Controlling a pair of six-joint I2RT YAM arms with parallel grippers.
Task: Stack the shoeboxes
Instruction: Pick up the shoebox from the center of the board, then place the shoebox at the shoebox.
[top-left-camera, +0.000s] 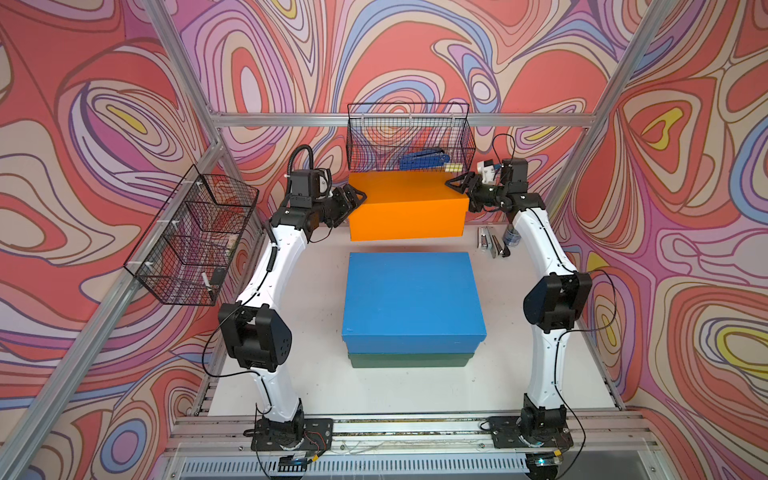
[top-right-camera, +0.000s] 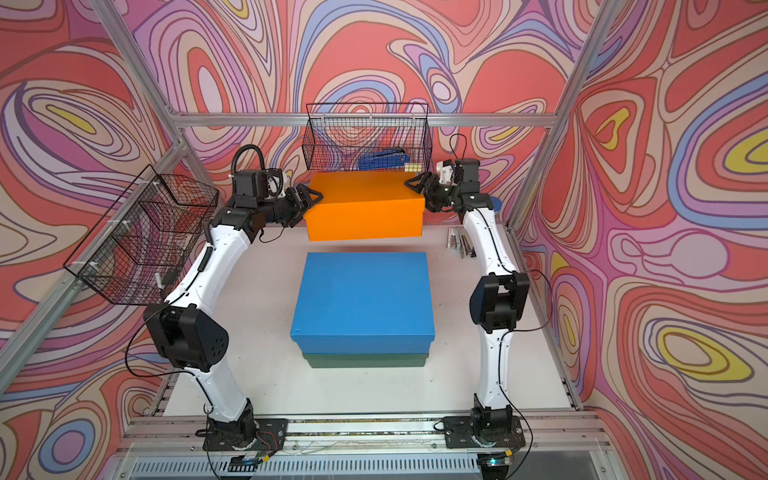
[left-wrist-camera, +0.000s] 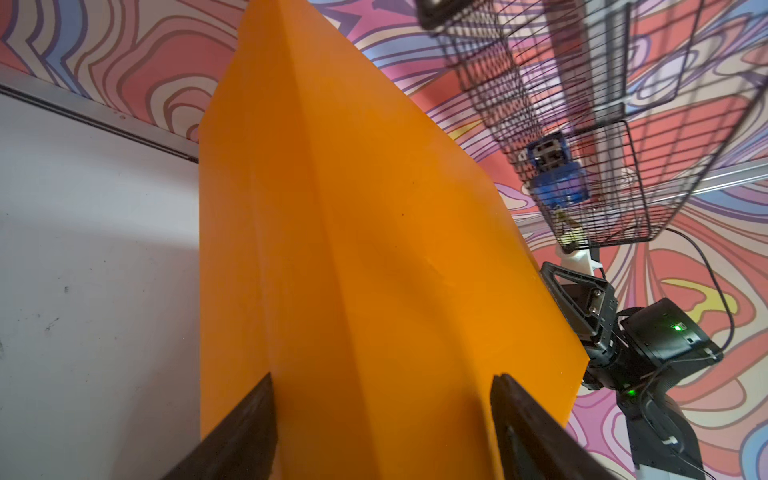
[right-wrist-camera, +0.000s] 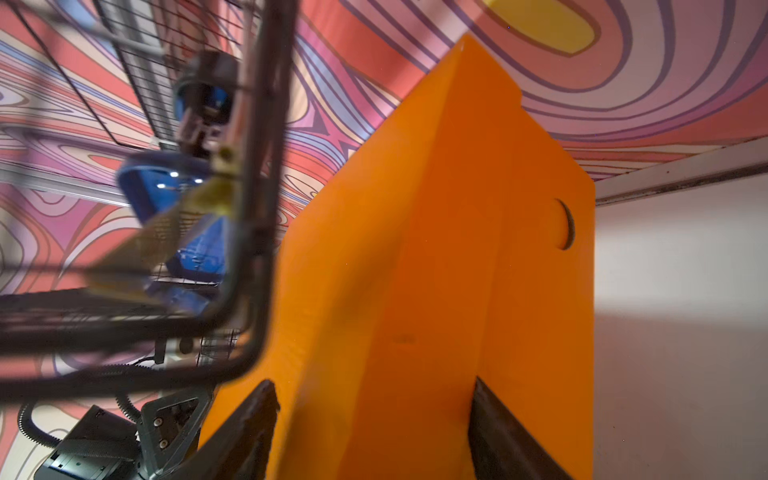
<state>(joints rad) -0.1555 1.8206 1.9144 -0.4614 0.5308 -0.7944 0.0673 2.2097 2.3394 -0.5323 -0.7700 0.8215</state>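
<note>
The orange shoebox (top-left-camera: 407, 208) (top-right-camera: 365, 212) hangs level a little above the table at the back. My left gripper (top-left-camera: 357, 198) (top-right-camera: 312, 198) is shut on its left end and my right gripper (top-left-camera: 459, 187) (top-right-camera: 415, 185) on its right end. In the left wrist view the left gripper (left-wrist-camera: 382, 376) straddles the orange shoebox's (left-wrist-camera: 353, 249) edge. The right wrist view shows the right gripper (right-wrist-camera: 374, 380) likewise on the orange shoebox (right-wrist-camera: 436, 270). In front, the blue shoebox (top-left-camera: 411, 295) (top-right-camera: 363, 295) lies on the dark green shoebox (top-left-camera: 411, 360) (top-right-camera: 365, 360).
A black wire basket (top-left-camera: 409, 137) holding a blue object hangs on the back rail just above and behind the orange box. Another wire basket (top-left-camera: 191, 241) hangs on the left frame. Small metal tools (top-left-camera: 492, 245) lie on the white table (top-left-camera: 316, 374) beside the right arm.
</note>
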